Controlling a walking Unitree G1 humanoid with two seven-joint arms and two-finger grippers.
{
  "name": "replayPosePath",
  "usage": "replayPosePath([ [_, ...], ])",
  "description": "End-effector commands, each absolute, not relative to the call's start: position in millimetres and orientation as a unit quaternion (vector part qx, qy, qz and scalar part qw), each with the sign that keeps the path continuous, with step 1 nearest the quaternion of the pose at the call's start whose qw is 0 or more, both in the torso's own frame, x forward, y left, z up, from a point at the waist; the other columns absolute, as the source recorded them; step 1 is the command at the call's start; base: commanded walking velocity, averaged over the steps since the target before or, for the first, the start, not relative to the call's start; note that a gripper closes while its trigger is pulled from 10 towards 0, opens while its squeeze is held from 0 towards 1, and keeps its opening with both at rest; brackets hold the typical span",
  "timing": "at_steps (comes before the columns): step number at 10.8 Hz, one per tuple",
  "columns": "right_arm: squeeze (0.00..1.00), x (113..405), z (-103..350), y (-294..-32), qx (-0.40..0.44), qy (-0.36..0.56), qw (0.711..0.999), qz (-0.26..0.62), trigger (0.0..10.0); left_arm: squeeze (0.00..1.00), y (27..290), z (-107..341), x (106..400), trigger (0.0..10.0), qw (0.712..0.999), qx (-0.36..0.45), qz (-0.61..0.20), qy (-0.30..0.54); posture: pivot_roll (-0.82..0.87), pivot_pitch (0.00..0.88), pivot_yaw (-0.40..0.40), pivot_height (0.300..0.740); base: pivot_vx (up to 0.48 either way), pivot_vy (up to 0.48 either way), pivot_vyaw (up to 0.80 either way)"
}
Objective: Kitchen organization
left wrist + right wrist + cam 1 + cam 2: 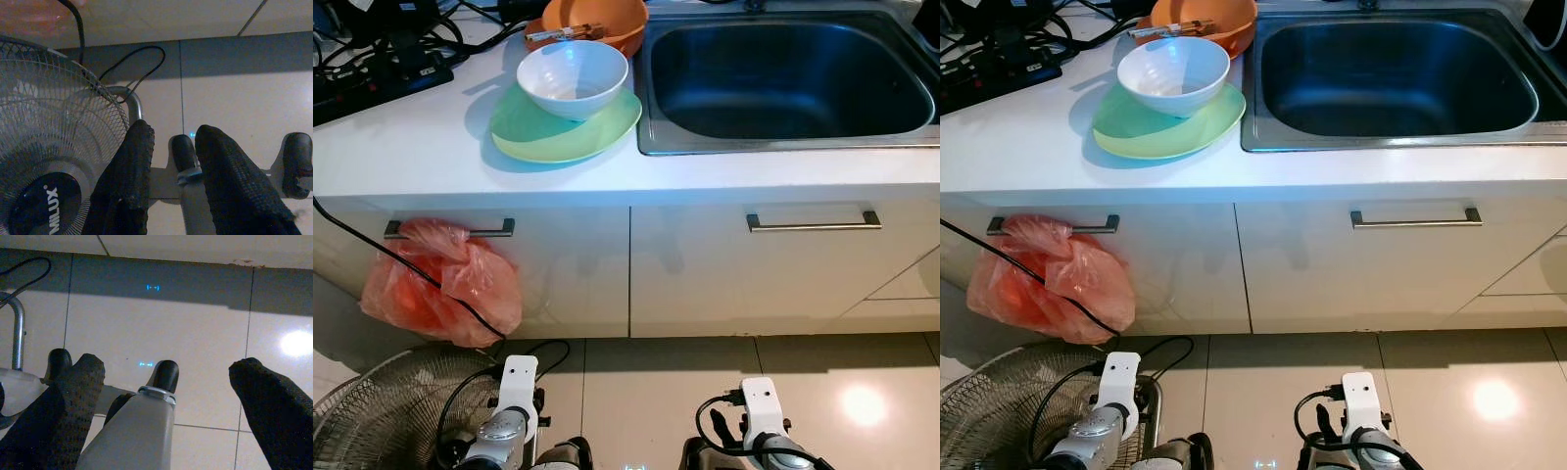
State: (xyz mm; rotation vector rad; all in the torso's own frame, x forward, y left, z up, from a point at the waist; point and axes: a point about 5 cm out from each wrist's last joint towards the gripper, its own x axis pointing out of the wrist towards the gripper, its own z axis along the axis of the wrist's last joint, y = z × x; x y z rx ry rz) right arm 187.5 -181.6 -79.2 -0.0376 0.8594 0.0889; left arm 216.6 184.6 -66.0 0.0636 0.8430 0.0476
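Note:
A white bowl (573, 78) sits on a pale green plate (558, 137) on the white countertop (411, 147), just left of the steel sink (793, 78). Behind them stands an orange bowl (597, 22) with utensils across it. Both arms hang low in front of the cabinets, far below the counter. My left gripper (173, 129) points at the tiled floor beside a fan, its fingers a little apart and holding nothing. My right gripper (168, 364) is wide open over the floor, holding nothing.
A red plastic bag (440, 284) hangs from the left cabinet handle (450, 228). A floor fan (382, 411) with a black cable stands at my lower left. A power strip and cables (372, 78) lie on the counter's far left. Another cabinet handle (813, 222) is below the sink.

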Motion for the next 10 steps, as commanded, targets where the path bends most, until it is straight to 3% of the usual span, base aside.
replayPosePath([
  [1, 0.00, 175.6, -85.4, -181.0, -0.014, 0.436, 0.899, 0.043, 10.0, 0.00, 187.3, -68.8, 211.5, 10.0, 0.908, 0.030, 0.030, 0.416, 0.02, 0.183, 0.058, 0.740, 0.000, 0.000, 0.00],
  [10, 0.00, 174.5, -86.3, -177.1, -0.013, 0.438, 0.898, 0.046, 10.0, 0.00, 188.1, -71.0, 207.3, 10.0, 0.907, 0.023, 0.031, 0.420, 0.02, 0.188, 0.059, 0.740, 0.000, 0.000, 0.00],
])
